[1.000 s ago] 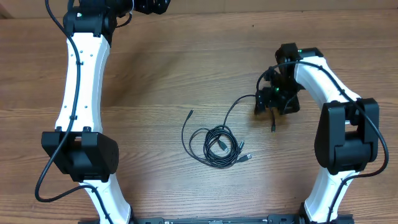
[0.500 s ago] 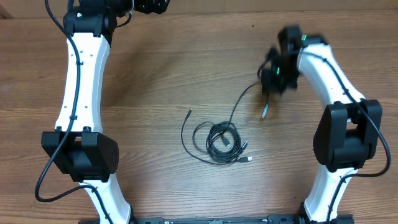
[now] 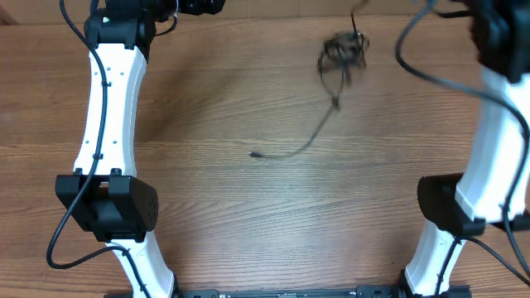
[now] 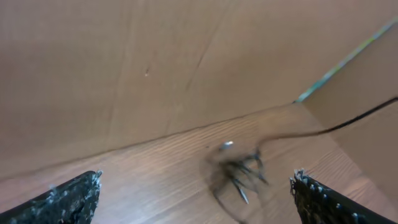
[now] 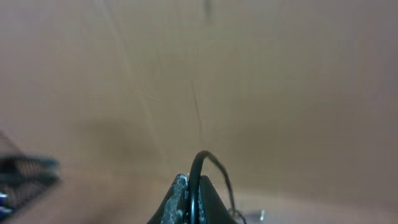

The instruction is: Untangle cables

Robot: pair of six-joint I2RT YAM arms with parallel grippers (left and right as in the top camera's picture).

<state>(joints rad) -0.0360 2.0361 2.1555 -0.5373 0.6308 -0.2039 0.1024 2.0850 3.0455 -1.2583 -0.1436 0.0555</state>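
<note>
the right gripper is pressed together on one strand of the cables, whose blurred bunch hangs above the far side of the table with one plug end trailing on the wood; the left gripper is spread and holds nothing. hauling on a single strand could cinch the knot tighter or let the strand slip free. half a second ago the coil lay mid-table.

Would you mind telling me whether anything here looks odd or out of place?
The cables are a blurred clump apparently lifted off the table near its far edge, one strand trailing down to a plug end mid-table. The right hand pinches a strand; the clump looks tangled.
</note>
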